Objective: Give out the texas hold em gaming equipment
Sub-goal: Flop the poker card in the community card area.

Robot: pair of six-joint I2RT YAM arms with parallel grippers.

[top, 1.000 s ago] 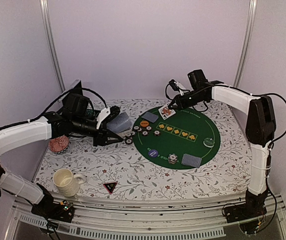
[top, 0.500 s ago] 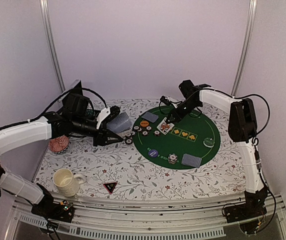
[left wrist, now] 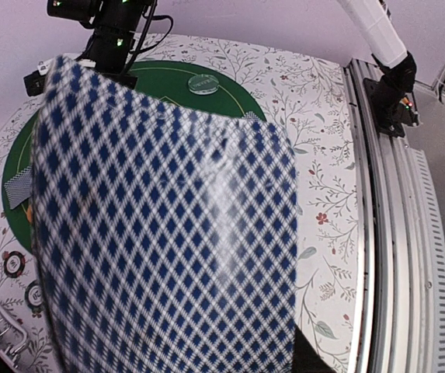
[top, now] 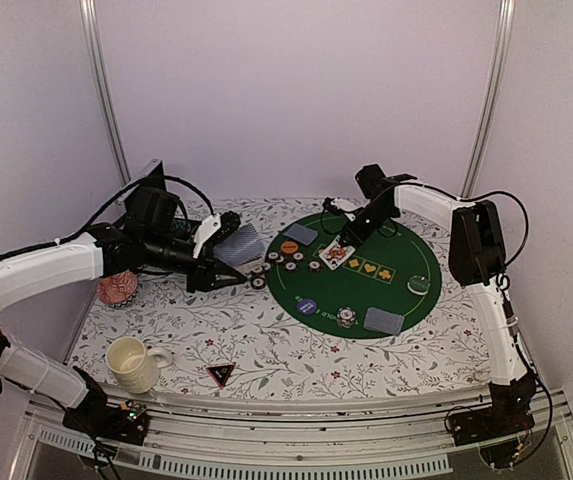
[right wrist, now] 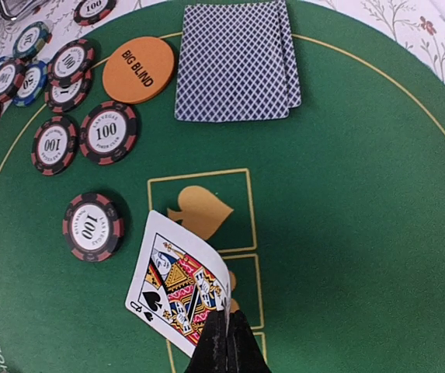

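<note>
My right gripper point(top: 345, 243) is shut on a face-up queen of spades point(right wrist: 177, 289), pinched at one corner and held low over the gold suit boxes of the green mat point(top: 396, 300). Its fingertips point(right wrist: 227, 346) are pressed together on the card. Several dark-and-white chips point(right wrist: 107, 132) and an orange BIG BLIND button point(right wrist: 138, 70) lie to its left, with two face-down cards point(right wrist: 238, 61) beyond. My left gripper point(top: 218, 268) is shut on a stack of blue-backed cards point(left wrist: 168, 233) left of the mat. The stack hides the fingers in the left wrist view.
A blue button point(top: 308, 306), a chip stack point(top: 346, 318), face-down cards point(top: 384, 320) and a clear disc point(top: 419, 284) lie on the mat. A black triangular marker point(top: 220, 374) and a cream mug point(top: 131, 364) sit near the front. A pink dish point(top: 118, 289) is at the left.
My right gripper has carried the queen of spades from the mat's far edge toward the near left and down over the suit boxes. The left arm has not moved.
</note>
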